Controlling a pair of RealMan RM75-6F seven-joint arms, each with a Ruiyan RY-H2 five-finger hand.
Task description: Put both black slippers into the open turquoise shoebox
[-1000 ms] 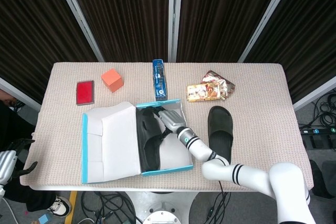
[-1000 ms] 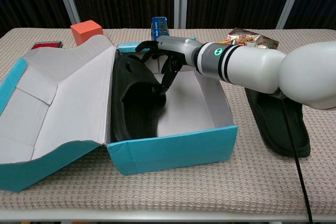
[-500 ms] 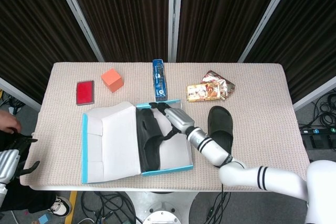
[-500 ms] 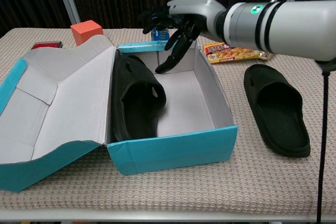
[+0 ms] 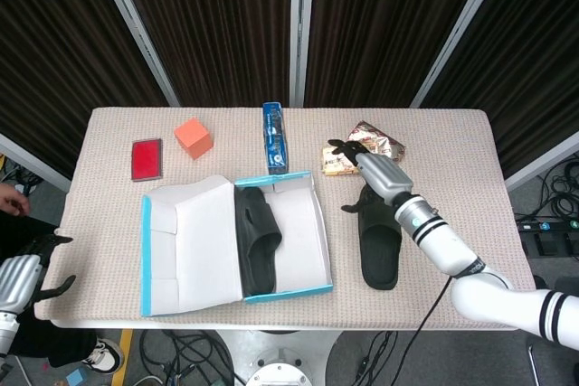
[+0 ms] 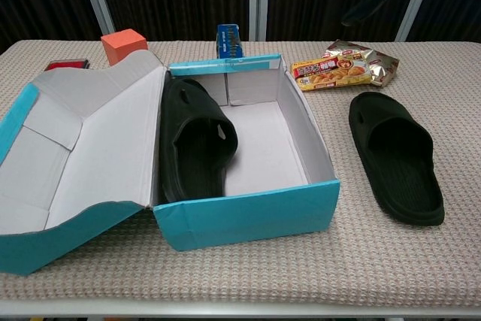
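My right hand hangs empty, fingers spread, above the second slipper, likely light, flexible foam, best gripped across its strap.

- Slipper in box, left side.
- 2nd slipper on tabletop, right of box.
- Snacks behind 2nd slipper.
- Cube behind box lid.

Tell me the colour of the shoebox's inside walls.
Pale grey-white cardboard inside the turquoise shoebox, clearest in the chest view.
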